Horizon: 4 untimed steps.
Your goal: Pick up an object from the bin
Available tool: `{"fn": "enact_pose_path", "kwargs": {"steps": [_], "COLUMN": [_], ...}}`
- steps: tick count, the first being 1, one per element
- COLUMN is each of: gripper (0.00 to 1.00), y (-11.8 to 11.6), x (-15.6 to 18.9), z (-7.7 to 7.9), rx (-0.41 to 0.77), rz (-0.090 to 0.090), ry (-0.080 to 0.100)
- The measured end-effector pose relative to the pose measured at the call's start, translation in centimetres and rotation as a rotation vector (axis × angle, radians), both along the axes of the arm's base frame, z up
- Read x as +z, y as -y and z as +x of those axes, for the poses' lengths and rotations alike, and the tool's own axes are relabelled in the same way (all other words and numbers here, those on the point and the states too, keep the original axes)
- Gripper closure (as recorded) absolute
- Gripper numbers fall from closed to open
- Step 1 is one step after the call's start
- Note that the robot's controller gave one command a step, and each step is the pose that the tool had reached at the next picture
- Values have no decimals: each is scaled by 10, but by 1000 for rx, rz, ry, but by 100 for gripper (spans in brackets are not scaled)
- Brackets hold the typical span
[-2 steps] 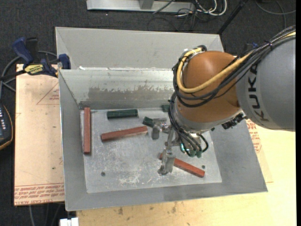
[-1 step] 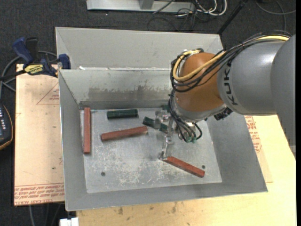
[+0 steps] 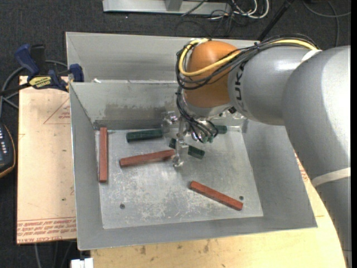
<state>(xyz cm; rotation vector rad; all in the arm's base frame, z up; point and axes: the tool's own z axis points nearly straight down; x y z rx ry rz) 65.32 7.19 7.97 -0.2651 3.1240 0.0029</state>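
Entry: my jaws, low over centre of bin (image 3: 167, 214), above the right end of red-brown bar (image 3: 146, 159). Released or clenched: can't tell.
Risk: short green block (image 3: 195, 151) lies just beside, so I may nudge it or pinch both.
Others: green bar (image 3: 144, 134) nr back wall; red bars at left wall (image 3: 103, 154) & front-right (image 3: 216, 195), well apart, not obstructing.

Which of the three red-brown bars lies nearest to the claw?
The middle bar, whose right end reaches the claw. The bar along the left wall and the slanted bar at the lower right lie apart from it.
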Motion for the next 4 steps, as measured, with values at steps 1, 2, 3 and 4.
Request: {"fn": "enact_pose_path", "kwargs": {"steps": [1, 2, 3, 4], "gripper": [0, 0, 100, 100], "y": [39, 35, 35, -8], "x": [35, -9, -7, 133], "z": [-18, -33, -32, 5], "rx": [-140, 39, 38, 147], "rz": [-1, -1, -1, 0], "ry": [-3, -3, -3, 8]}}
